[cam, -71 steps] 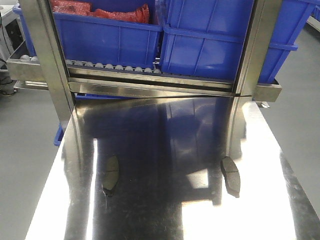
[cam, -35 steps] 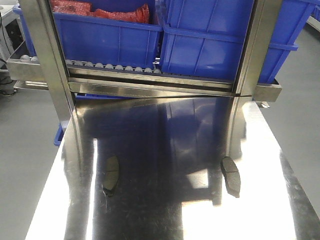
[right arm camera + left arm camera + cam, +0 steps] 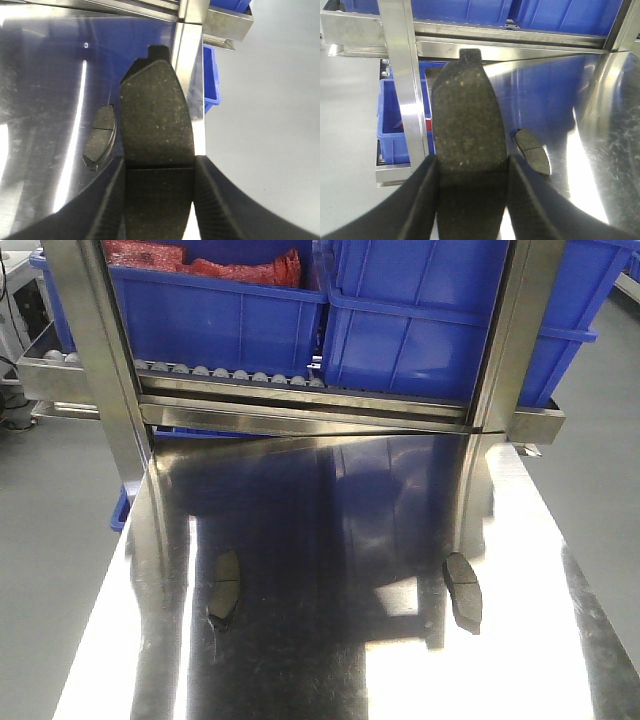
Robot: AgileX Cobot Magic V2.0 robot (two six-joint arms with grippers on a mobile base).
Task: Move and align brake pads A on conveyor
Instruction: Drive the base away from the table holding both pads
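Note:
Two brake pads A lie flat on the shiny steel table [image 3: 330, 660], one at the left [image 3: 224, 585] and one at the right [image 3: 463, 592]. My left gripper [image 3: 472, 165] is shut on a third pad [image 3: 468, 110], gritty face up and held above the table's left edge; the left table pad [image 3: 532, 151] lies just beyond it. A fourth pad [image 3: 156, 115], with its centre groove showing, sits in my right gripper [image 3: 159, 167], which is shut on it over the table's right edge, beside the right table pad [image 3: 100, 136]. The conveyor is behind the table. Neither gripper shows in the front view.
A roller rack [image 3: 300, 390] carrying blue bins [image 3: 220, 320] stands across the table's far end on steel posts [image 3: 100, 370] [image 3: 510, 340]. Grey floor [image 3: 50, 520] lies off both sides of the table. Another blue bin [image 3: 397, 125] sits low beside the left post.
The front view has shifted slightly, so the rack and table sit a little to the right in the frame. The two pads have not moved on the table.

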